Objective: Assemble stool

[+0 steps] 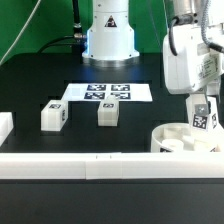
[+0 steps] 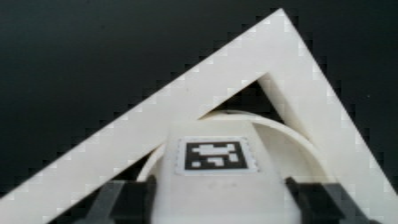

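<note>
While one leg [image 1: 53, 116] and a second leg [image 1: 107, 113] stand loose on the table [image 1: 30, 85] near the marker board [image 1: 108, 92], the end effector [image 1: 203, 106] is clamped on a third leg [image 2: 217, 158], upright at the round seat [image 1: 170, 137] by the white rail [image 1: 100, 165] at the exterior view's right

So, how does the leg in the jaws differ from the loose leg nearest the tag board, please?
The held leg is clamped between the jaws at the round seat; the loose leg rests untouched on the table. The held leg is at the exterior view's right; the loose leg sits near the middle, beside the marker board. Both are white blocks bearing a tag.
</note>
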`<state>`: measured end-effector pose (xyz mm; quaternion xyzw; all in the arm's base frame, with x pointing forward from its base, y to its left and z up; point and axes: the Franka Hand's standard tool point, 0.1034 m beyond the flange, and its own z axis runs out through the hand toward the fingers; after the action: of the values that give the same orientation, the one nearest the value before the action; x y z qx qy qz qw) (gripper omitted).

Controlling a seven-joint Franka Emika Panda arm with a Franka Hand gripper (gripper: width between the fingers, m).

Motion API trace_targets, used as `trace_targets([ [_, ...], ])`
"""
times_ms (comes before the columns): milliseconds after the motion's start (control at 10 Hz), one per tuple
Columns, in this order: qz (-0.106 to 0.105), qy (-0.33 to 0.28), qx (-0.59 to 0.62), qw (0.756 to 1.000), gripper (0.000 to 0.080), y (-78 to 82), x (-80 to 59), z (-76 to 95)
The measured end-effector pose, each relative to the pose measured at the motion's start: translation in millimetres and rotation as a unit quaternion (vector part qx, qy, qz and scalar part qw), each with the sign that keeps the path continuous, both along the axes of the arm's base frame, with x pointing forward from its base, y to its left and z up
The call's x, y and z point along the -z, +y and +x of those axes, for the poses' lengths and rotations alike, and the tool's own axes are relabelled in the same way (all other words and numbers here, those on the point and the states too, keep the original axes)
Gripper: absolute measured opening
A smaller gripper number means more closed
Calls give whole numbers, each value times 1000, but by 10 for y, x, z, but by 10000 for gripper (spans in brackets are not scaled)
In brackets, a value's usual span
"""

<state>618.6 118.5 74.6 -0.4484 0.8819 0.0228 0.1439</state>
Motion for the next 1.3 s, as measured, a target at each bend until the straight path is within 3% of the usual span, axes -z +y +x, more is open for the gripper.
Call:
trace_targets([
  [100,2,0,0,1000,395,14,2,-5],
  [200,0,-3,-20,1000,531,13,-17,-4],
  [300,-2,-10,-38,999,531,-12,-102,23],
  [400,-4,-20,-56,998,624,1,-191,38],
  [600,-5,-40,-83,996,642,58,-376,60],
  [900,-39,-60,-204,976,649,42,-335,51],
  [1000,-50,-63,-257,963,649,46,-327,43],
  [1300,-89,-63,-475,873,649,109,-426,98],
])
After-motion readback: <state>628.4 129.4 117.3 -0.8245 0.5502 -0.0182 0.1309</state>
